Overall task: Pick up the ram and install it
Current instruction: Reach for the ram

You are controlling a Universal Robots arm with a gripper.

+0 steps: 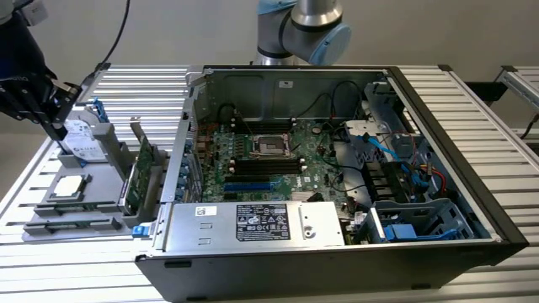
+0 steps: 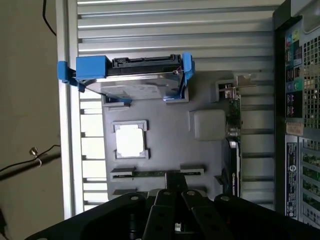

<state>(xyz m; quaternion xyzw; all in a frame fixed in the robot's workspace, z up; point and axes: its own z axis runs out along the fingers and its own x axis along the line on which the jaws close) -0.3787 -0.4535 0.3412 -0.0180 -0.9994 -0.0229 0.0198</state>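
ribbed metal table (image 1: 151, 82); thin green ram (image 2: 150, 174) in grey tray (image 2: 165, 135); fingers (image 2: 175, 182) closed.

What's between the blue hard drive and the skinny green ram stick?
The square silver processor chip lies between the hard drive and the ram; the wrist view shows it.

We see a robotics lab or test workshop. 1 industrial robot arm (image 1: 307, 28) stands behind a workbench of ribbed aluminium profiles (image 1: 143, 88). On the workbench an opened desktop computer case (image 1: 337, 278) lies beside a grey parts fixture (image 1: 105, 177) holding loose components. A black cable (image 1: 123, 28) hangs against the plain wall (image 1: 194, 31).
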